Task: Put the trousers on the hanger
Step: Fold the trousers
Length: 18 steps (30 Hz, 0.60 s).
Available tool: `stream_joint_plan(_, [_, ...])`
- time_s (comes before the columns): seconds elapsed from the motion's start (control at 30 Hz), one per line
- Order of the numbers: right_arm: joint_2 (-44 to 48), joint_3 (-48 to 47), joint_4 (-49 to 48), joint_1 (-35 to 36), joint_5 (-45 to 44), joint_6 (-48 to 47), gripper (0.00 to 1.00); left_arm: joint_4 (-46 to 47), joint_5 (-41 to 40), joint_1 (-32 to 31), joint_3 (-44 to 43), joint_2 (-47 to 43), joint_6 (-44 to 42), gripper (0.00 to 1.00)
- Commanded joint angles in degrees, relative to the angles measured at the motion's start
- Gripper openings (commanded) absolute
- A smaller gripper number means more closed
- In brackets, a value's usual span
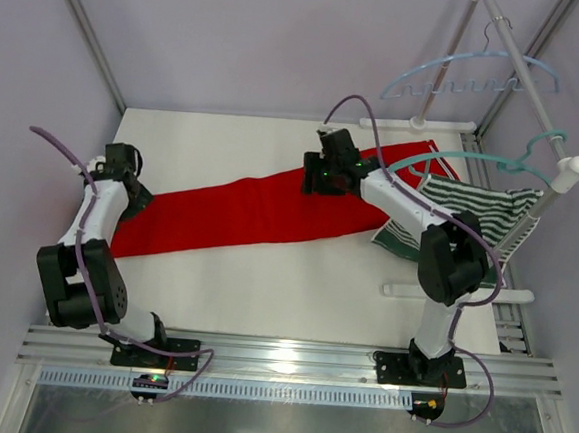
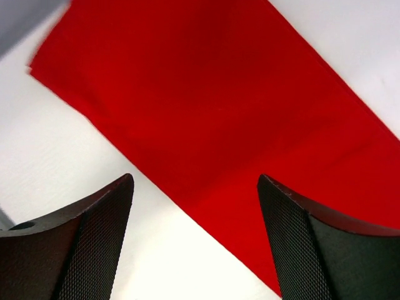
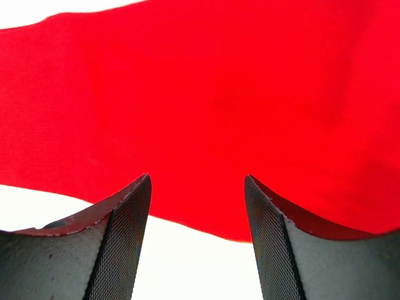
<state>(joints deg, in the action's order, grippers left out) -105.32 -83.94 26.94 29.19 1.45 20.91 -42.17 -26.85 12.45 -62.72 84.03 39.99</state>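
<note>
- Red cloth fills most of both wrist views: the trousers point(image 1: 260, 209) lie flat and stretched out on the white table point(image 1: 294, 287), going slantwise from the near left to the far right.
- The left gripper point(image 2: 194, 181) is at the left end of the trousers, over the edge of the cloth, with its jaws wide apart.
- The right gripper point(image 3: 197, 181) is over the middle-right part of the trousers, also with its jaws apart; the near edge of the cloth shows between them.
- The hanger point(image 1: 465, 87), pale blue, hangs by its hook on the slanted rail point(image 1: 513, 49) at the far right, well apart from the trousers.
- A teal hanger point(image 1: 494, 160) hangs lower, above a green-and-white striped garment point(image 1: 470, 221) that hangs from it just beside the right end of the trousers.
</note>
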Motion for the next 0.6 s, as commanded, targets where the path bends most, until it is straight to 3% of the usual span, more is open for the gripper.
stream_joint_plan(0.0, [-3.74, -7.37, 2.41, 6.31, -5.93, -0.08, 0.64, 2.71, 13.38, 0.12, 1.28, 2.36, -0.96, 0.80])
stream_joint_plan(0.1, [-6.56, -9.13, 0.32, 10.26, -8.48, 0.54, 0.63, 4.82, 21.04, -0.23, 1.55, 5.08, -1.49, 0.79])
stream_joint_plan(0.33, [-13.59, -13.52, -2.33, 15.19, -9.45, -0.25, 0.53, 6.22, 24.91, -1.02, 1.37, 9.05, -1.67, 0.79])
stream_joint_plan(0.57, [-19.22, -19.24, -2.07, 17.39, -7.17, -3.06, 0.24, 8.34, 28.52, -4.80, 1.20, 6.24, -2.81, 0.80])
